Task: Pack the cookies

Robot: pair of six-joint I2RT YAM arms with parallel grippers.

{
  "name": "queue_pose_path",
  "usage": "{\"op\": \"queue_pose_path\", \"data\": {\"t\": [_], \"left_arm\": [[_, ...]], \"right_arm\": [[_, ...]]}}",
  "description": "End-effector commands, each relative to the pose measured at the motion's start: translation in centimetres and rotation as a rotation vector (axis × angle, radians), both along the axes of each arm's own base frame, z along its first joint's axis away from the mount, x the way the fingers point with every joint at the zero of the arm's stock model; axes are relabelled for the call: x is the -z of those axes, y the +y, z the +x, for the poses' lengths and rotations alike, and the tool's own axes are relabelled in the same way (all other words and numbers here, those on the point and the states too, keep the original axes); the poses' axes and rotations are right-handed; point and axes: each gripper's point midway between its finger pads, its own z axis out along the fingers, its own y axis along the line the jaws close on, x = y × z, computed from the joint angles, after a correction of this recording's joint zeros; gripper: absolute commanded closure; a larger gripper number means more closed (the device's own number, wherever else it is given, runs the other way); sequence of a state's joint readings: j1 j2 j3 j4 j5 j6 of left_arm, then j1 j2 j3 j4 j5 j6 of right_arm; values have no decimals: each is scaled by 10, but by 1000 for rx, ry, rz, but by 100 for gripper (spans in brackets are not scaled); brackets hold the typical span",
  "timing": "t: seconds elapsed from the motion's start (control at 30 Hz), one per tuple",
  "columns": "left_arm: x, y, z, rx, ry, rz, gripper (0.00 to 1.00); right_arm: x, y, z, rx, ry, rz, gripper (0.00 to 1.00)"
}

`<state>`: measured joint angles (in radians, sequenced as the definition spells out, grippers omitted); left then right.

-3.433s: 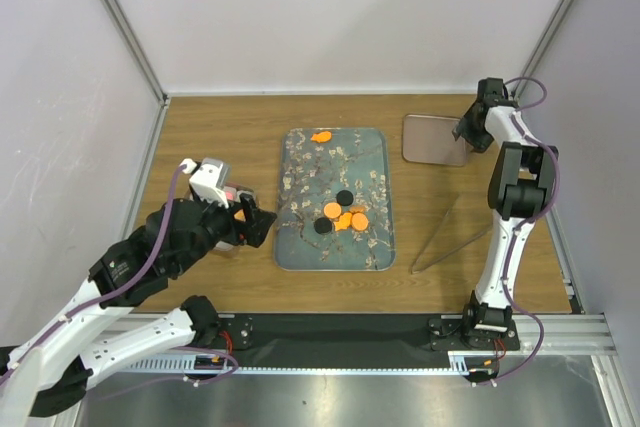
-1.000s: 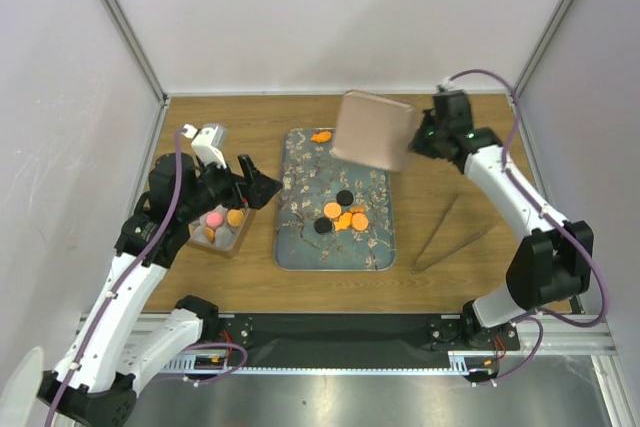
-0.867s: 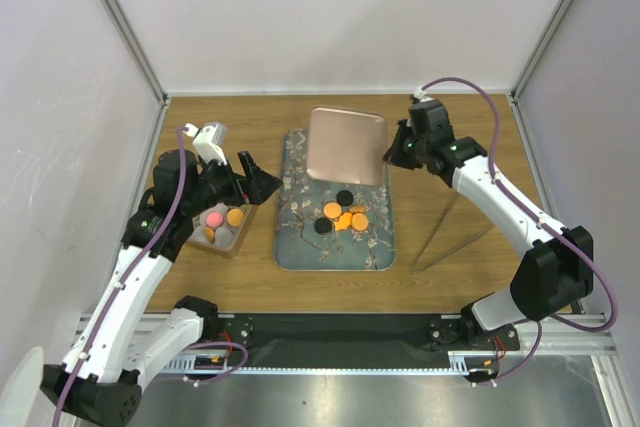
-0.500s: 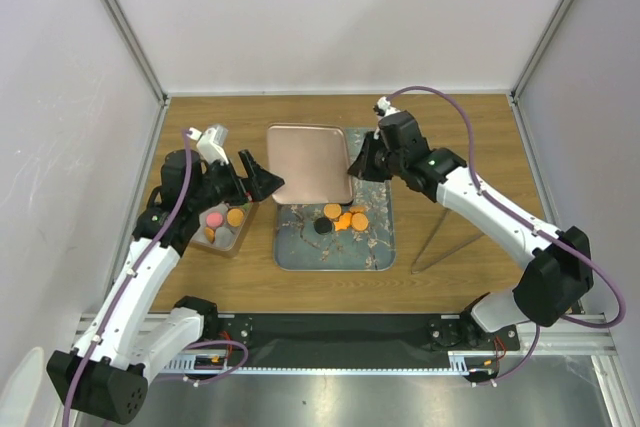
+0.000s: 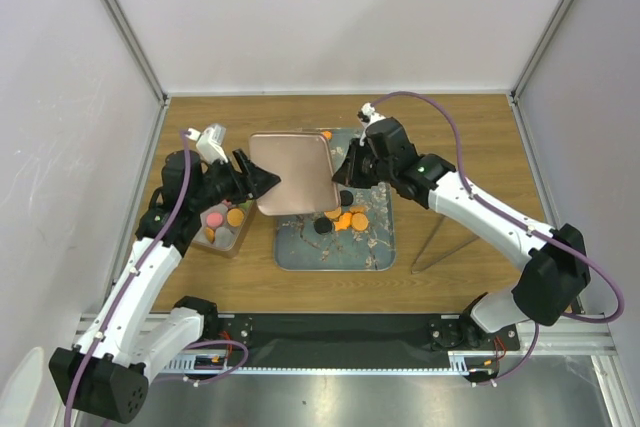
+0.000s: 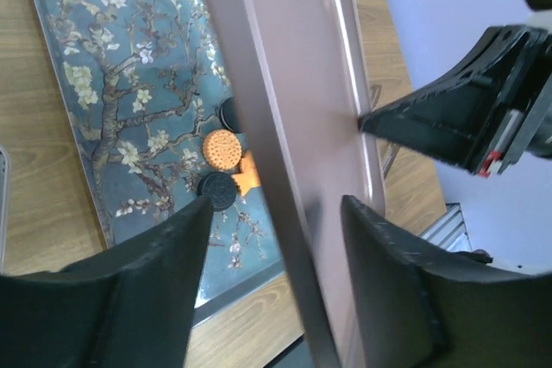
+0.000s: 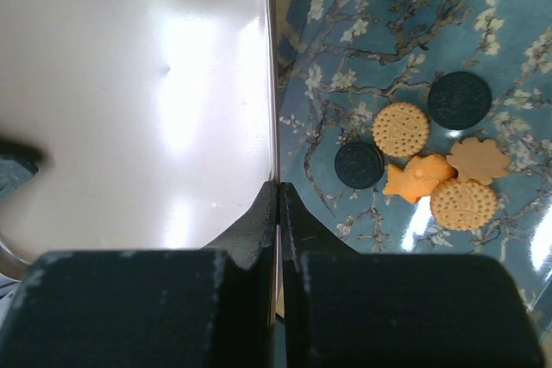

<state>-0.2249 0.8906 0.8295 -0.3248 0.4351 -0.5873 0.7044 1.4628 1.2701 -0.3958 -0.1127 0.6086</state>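
right gripper: clamped on pink tray edge, over floral tray | left gripper: jaws apart astride opposite rim, contact unclear | cookies: clustered on floral tray

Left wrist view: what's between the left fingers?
The pink tray, its rim not yet clamped, in the left wrist view; the right gripper holds its far edge.

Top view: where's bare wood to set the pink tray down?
Free: the far right corner of the table, between the floral tray and the side wall, beyond the tongs; also the narrow strip in front of that tray. Crowded: left of it, around the small box and left gripper, and mid-tray, where the cookies cluster.
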Motion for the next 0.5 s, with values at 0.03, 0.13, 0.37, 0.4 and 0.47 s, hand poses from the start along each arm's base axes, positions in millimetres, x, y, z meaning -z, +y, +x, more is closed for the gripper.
{"op": "queue_pose_path", "data": {"t": [0.03,0.13,0.37,0.4,0.47], "left_arm": [[-11,-3,2,10,-30,-39,45],[-9,-4,1,14,-18,-42,58],[-8,-4,-2,18,3,-43,87],[-5,-2,-2,10,17,-39,97],[-6,0,-2,-8,30,-36,100]], "right_arm": [[-11,11,0,-14,-63,33,100],[-11,11,0,-6,-78,23,100],[-11,10,3,-20,-125,-16,98],[-11,9,2,-21,-136,-29,88],[-16,1,9,16,-188,-83,73]]}}
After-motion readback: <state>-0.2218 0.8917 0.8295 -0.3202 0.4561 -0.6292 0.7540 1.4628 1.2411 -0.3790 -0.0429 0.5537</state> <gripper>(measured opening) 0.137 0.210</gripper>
